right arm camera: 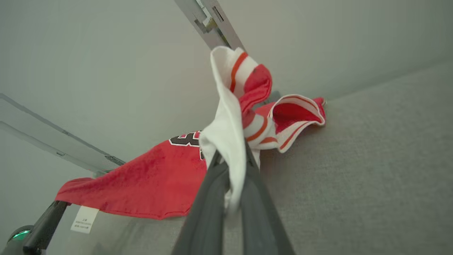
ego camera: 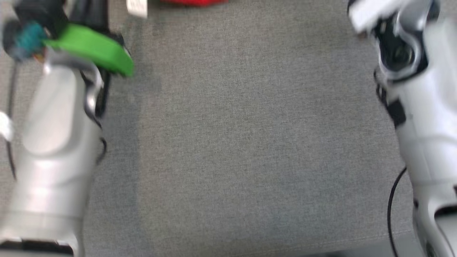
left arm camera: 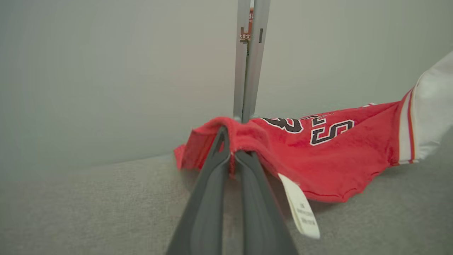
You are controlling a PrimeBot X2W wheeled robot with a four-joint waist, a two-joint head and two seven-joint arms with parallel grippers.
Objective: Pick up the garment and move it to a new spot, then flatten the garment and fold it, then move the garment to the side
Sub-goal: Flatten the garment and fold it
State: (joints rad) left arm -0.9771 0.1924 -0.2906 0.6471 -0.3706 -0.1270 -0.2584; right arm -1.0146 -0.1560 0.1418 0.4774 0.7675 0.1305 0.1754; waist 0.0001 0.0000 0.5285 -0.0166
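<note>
Nearest the head camera, the left forearm (ego camera: 53,142) and right forearm (ego camera: 425,125) are reaching up either side of a table (ego camera: 250,142) covered in grey cloth. Both are blurred, and a green cover (ego camera: 93,48) is sitting on the left wrist. Further out, the left gripper (left arm camera: 233,150) is pinching a bunched fold of the red shirt (left arm camera: 329,166) at its hem, with its fingers pressed together on the fabric. A white label (left arm camera: 300,209) is dangling just beside them. The right gripper (right arm camera: 231,157) is likewise squeezing the shirt's white sleeve (right arm camera: 226,131), which has orange stripes and is flopping over the fingertips. The shirt is hanging stretched between the two grippers over the far part of the table, its black numbers facing up. Whether its lower edge is touching the cloth is not clear. Beyond it, a pale wall (left arm camera: 106,71) with a metal post (left arm camera: 249,53) is standing at the table's far edge.
</note>
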